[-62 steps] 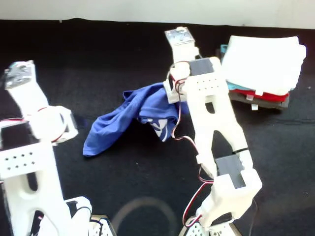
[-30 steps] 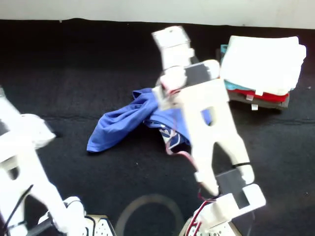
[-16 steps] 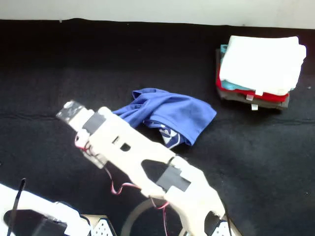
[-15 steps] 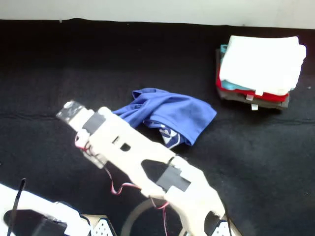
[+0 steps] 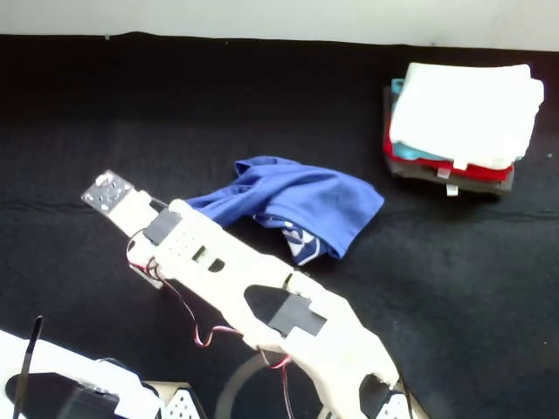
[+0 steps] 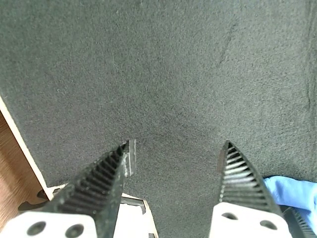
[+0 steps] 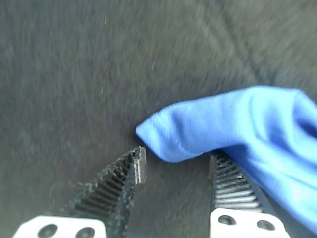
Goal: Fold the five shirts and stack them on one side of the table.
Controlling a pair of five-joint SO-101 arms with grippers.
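Blue shirt (image 5: 306, 196), crumpled and not folded, lay near the middle of the black felt tabletop (image 5: 131, 96), with one narrow end drawn out toward the left. My right arm (image 5: 262, 288) stretched low across the felt from the near edge, and its wrist sat just past that narrow end.

From the right wrist, my right end effector (image 7: 177, 166) was released, its two toothed fingers (image 7: 119, 181) spread wide. The rounded tip of the blue shirt (image 7: 237, 124) lay in the gap between them on the felt. One finger sat right against the cloth, but I could not tell whether it touched.

My left end effector (image 6: 178, 148) was released as well and gripped nothing. It hung over bare felt close to the pale edge of the tabletop (image 6: 20, 144). A corner of the blue shirt (image 6: 292, 191) showed just beside one finger. My left arm (image 5: 61, 384) sat at the near left corner.

The stack of folded shirts (image 5: 458, 122) rested at the far right side, well apart from the blue shirt. A white shirt (image 5: 463, 105) lay on top, with teal, red and dark layers beneath it.
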